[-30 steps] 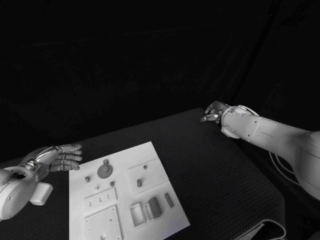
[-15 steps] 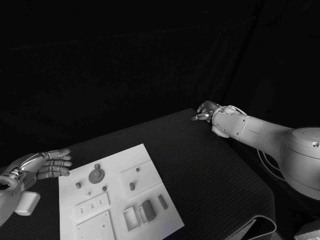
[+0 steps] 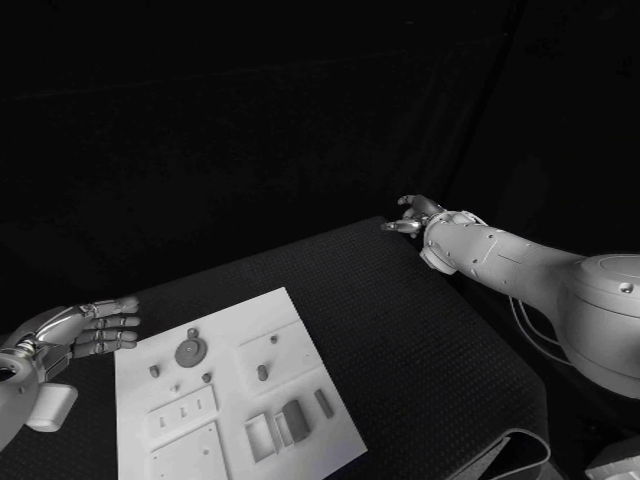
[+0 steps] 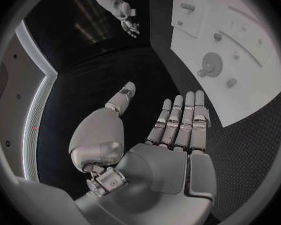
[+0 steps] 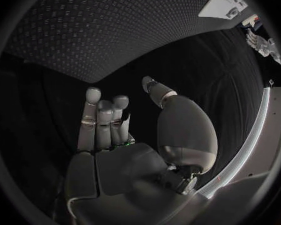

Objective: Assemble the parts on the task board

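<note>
Task board: white flat rectangular plate point(image 3: 227, 400) at the lower left of the frame, on the black textured desk point(image 3: 407, 330).
Parts: small grey pieces point(image 3: 294, 420) in its shallow recesses, a round disc point(image 3: 190, 350) near its far end.
Left hand point(image 3: 82, 328): lower left, just beside the board, fingers point(image 4: 184, 120) straight, released, holding nothing.
Right hand point(image 3: 411, 215): mid-right, past the desk's far corner, fingers point(image 5: 103, 117) loosely apart, holding nothing.

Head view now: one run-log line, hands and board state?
left hand: open, beside task board, not touching | right hand: open, at table's far corner | parts: on board, unheld
</note>
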